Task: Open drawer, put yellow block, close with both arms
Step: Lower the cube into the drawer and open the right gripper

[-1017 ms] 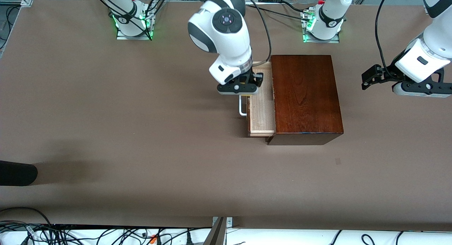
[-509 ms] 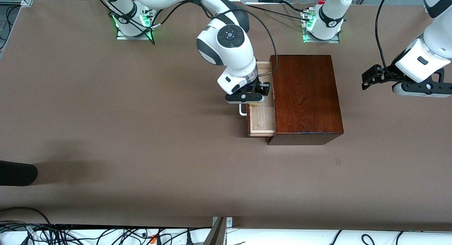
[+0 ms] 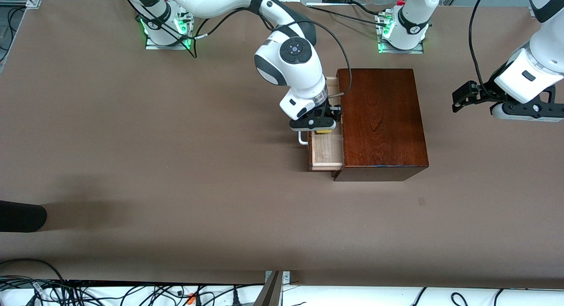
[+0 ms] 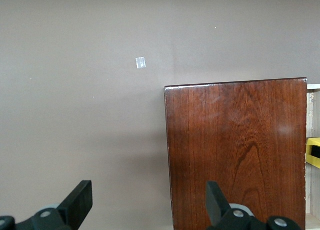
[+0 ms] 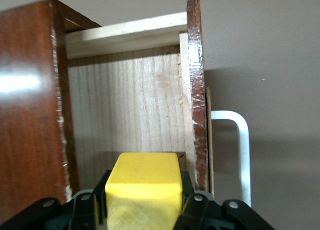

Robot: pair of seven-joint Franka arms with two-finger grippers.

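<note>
The mahogany box [image 3: 381,121] stands on the table with its drawer [image 3: 327,152] pulled out toward the right arm's end, its white handle [image 3: 302,139] showing. My right gripper [image 3: 318,126] is shut on the yellow block [image 3: 324,131] and holds it over the open drawer tray. In the right wrist view the yellow block [image 5: 144,190] sits between the fingers above the pale tray floor [image 5: 130,110], beside the dark drawer front [image 5: 198,100] and handle [image 5: 240,150]. My left gripper [image 3: 460,98] is open, waiting in the air past the box's closed end. The left wrist view shows the box top [image 4: 237,150].
A black object [image 3: 20,215] lies at the table edge toward the right arm's end. A small pale mark [image 3: 421,201] is on the table nearer the camera than the box. Cables run along the front edge.
My right gripper has moved with the yellow block from over the drawer's handle side to over the open tray, closer to the box. The left arm has barely moved.
</note>
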